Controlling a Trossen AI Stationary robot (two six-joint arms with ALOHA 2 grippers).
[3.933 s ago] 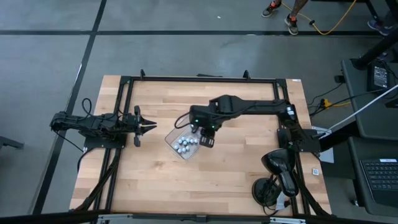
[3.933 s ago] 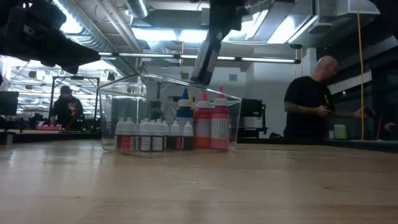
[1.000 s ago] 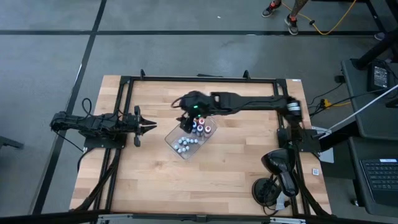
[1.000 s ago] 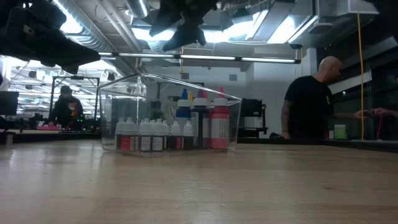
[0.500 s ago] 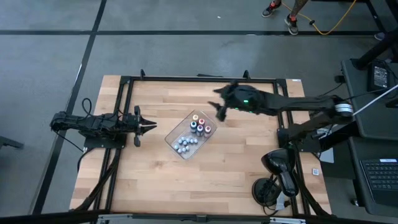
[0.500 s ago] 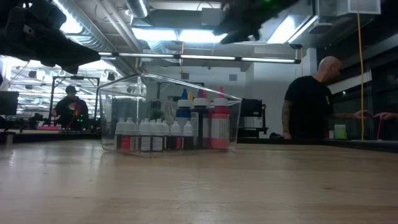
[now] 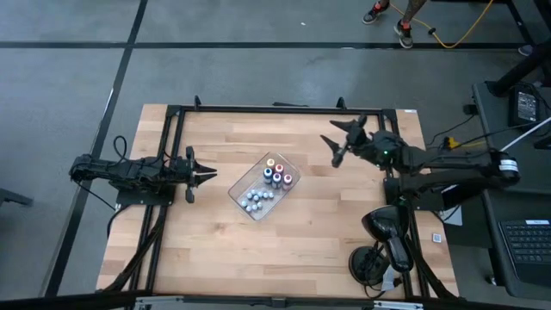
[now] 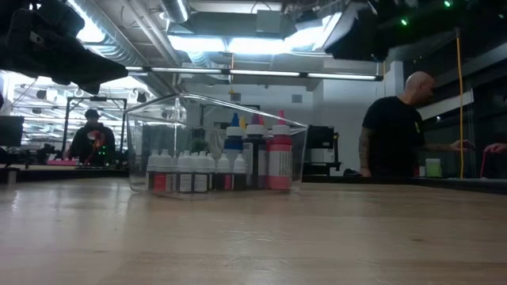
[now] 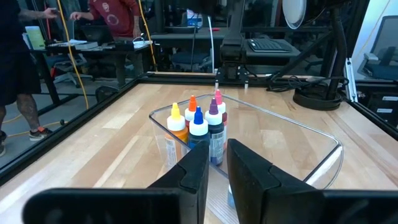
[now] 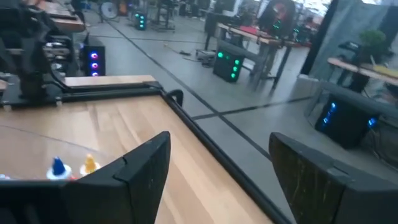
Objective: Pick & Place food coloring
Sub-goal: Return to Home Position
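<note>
The food coloring bottles stand upright in a clear plastic tray (image 7: 237,191) at mid-table. A few taller bottles with coloured caps (image 7: 276,173) are at its far end and several small pale ones (image 7: 256,200) at its near end. In the low view the tall bottles (image 8: 257,154) and small ones (image 8: 190,170) show through the tray wall (image 8: 158,127). My left gripper (image 7: 209,175) is shut and empty, left of the tray, pointing at the bottles (image 9: 199,124). My right gripper (image 7: 337,146) is open and empty, up in the air toward the far right; its fingers (image 10: 143,168) stand wide apart.
A black frame rail (image 7: 275,108) runs around the table's far and side edges. Dark gear and cables (image 7: 383,232) sit at the near right corner. A person (image 8: 396,127) stands beyond the table. Bare wood (image 7: 258,250) lies near the front edge.
My right gripper has risen from just above the tray's far end and swung toward the table's right edge, empty. The tray has stayed in place, and a purple-capped bottle now stands in it where an orange-capped one showed before.
</note>
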